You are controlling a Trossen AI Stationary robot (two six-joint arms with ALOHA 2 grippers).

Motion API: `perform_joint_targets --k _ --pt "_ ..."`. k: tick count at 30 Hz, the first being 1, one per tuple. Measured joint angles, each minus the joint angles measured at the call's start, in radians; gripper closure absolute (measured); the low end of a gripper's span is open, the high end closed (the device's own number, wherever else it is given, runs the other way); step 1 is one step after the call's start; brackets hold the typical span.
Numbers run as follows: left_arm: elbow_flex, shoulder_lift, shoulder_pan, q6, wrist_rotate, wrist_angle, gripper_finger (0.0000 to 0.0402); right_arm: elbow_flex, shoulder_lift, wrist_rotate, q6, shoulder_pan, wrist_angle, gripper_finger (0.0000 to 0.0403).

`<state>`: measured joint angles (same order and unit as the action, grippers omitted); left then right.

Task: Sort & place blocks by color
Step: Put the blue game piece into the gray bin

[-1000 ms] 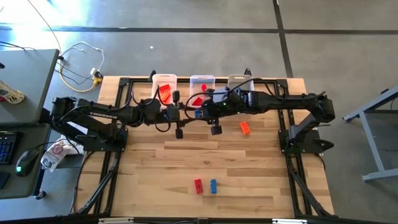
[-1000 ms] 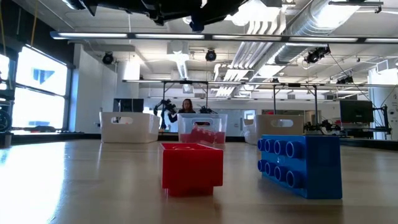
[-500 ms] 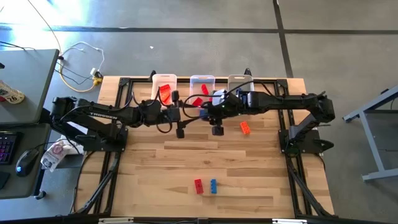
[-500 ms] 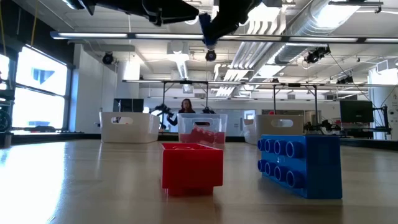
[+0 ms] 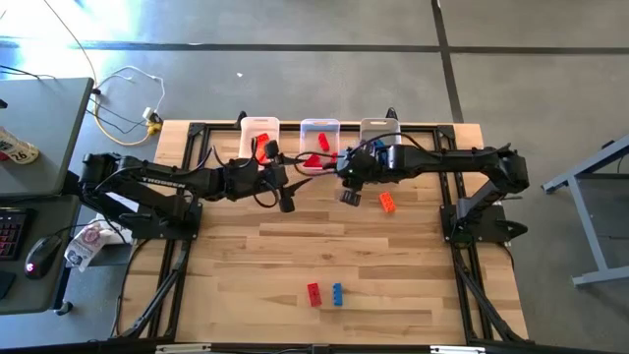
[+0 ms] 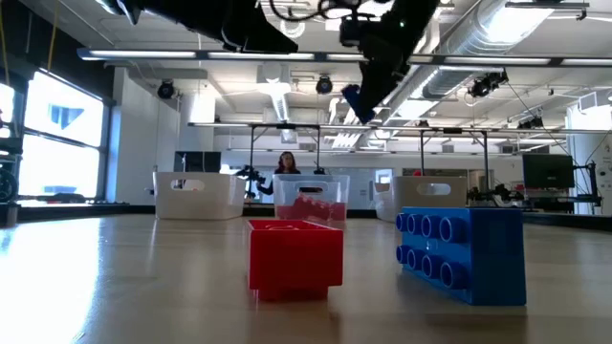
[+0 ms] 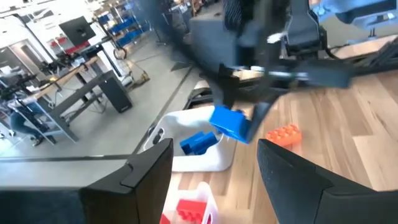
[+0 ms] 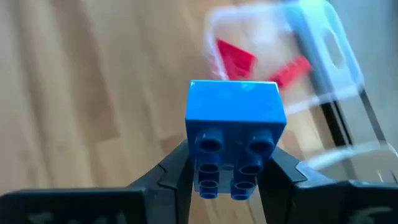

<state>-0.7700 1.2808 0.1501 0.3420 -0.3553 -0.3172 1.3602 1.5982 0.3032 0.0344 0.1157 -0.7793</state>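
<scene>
Right gripper point(image 8: 227, 177) is pinching a blue block point(image 8: 235, 134) between its dark fingers, studs facing the camera, glossy moulded plastic, boxy and square-edged. It hangs above the table's far edge, just in front of the row of bins, near the middle bin point(image 5: 319, 129).

Left gripper point(image 5: 286, 202) hovers beside it, off the left bin point(image 5: 260, 125), with its two dark fingers point(image 7: 149, 168) spread apart and nothing between them.

Three translucent white bins, thin-walled and rectangular with handle slots, sit along the far edge. Orange pieces show in the left one, red blocks point(image 5: 316, 157) in the middle, and a blue piece point(image 7: 198, 143) lies in the right bin point(image 7: 186, 134).

One orange block point(image 5: 387, 203) lies loose on the table near the right gripper. Toward the near edge, a red block point(image 6: 295, 256) and a second blue block point(image 6: 463, 250) sit just beside each other, apart, round studs showing on the blue one's side.

The table point(image 5: 393, 275) is pale wood planks, smooth, in a black metal frame. Beyond it is a grey floor and an open workshop with exposed ducts, strip lights and a person point(image 6: 286, 163) far back.
</scene>
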Motion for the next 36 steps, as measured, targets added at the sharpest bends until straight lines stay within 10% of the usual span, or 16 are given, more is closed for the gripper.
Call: perform_joint_targets --k 17,36 --pt "0.000 0.000 0.000 -0.035 0.003 0.052 0.0181 -0.118 0.000 0.153 0.175 0.278 -0.040 0.0290" --pt "0.000 0.000 0.000 -0.036 0.003 0.067 0.0181 -0.291 0.000 -0.254 0.172 0.565 0.060 0.0289"
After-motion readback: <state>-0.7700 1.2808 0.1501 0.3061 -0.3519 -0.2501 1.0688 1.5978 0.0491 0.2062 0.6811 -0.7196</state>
